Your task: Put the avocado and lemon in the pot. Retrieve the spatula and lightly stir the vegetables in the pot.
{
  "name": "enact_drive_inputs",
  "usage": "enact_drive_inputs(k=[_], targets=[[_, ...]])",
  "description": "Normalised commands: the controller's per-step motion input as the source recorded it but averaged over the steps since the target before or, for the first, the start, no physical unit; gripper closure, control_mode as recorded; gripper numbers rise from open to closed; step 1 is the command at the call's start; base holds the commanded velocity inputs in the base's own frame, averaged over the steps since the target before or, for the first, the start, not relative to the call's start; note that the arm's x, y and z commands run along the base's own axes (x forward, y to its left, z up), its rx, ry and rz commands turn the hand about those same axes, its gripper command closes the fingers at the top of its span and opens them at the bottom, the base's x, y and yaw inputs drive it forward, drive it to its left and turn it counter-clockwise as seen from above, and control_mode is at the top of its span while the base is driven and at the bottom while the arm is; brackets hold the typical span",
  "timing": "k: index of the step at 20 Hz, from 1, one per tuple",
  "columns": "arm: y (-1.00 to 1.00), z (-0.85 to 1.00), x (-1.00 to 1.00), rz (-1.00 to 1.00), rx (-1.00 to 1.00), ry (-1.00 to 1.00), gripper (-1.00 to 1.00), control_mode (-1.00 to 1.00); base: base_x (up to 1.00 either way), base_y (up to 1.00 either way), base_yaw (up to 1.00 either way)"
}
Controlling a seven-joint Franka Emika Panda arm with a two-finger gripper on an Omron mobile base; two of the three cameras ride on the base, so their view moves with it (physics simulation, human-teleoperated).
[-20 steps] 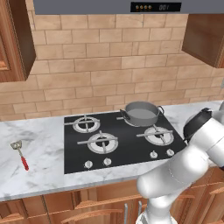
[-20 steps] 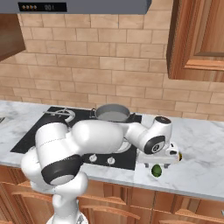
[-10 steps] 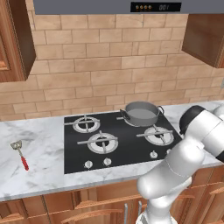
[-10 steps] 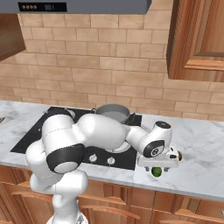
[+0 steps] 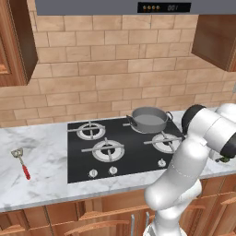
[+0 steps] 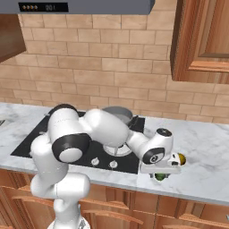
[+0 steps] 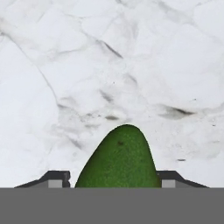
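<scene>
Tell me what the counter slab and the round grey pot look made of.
Counter: looks like polished white marble, with grey veins running through it. Round grey pot: apparently brushed metal, an even dull grey sheen with dark handles, though the render leaves the exact metal open.

White marble counter (image 5: 46, 152) carries black cooktop (image 5: 87, 154), spatula (image 5: 21, 162) far left; avocado (image 7: 119, 159) and lemon (image 6: 180, 158) right.

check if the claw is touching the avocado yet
Cannot tell. In the hand view the avocado sits between the claw's fingertips, but the contact lines are hidden.
</scene>
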Motion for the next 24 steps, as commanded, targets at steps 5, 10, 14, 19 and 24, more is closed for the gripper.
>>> enact_drive_inputs(k=[5, 10, 14, 19, 24], targets=[[0.01, 0.24, 0.00, 0.11, 0.01, 0.00, 1.00, -1.00, 0.00, 0.00, 0.00], [0.27, 0.63, 0.03, 0.02, 0.00, 0.01, 1.00, -1.00, 0.00, 0.00, 0.00], [0.63, 0.61, 0.19, 0.00, 0.00, 0.00, 1.00, -1.00, 0.00, 0.00, 0.00], [0.81, 0.45, 0.27, 0.00, 0.00, 0.00, 1.00, -1.00, 0.00, 0.00, 0.00], [0.84, 0.27, 0.30, -0.07, 0.00, 0.00, 1.00, -1.00, 0.00, 0.00, 0.00]])
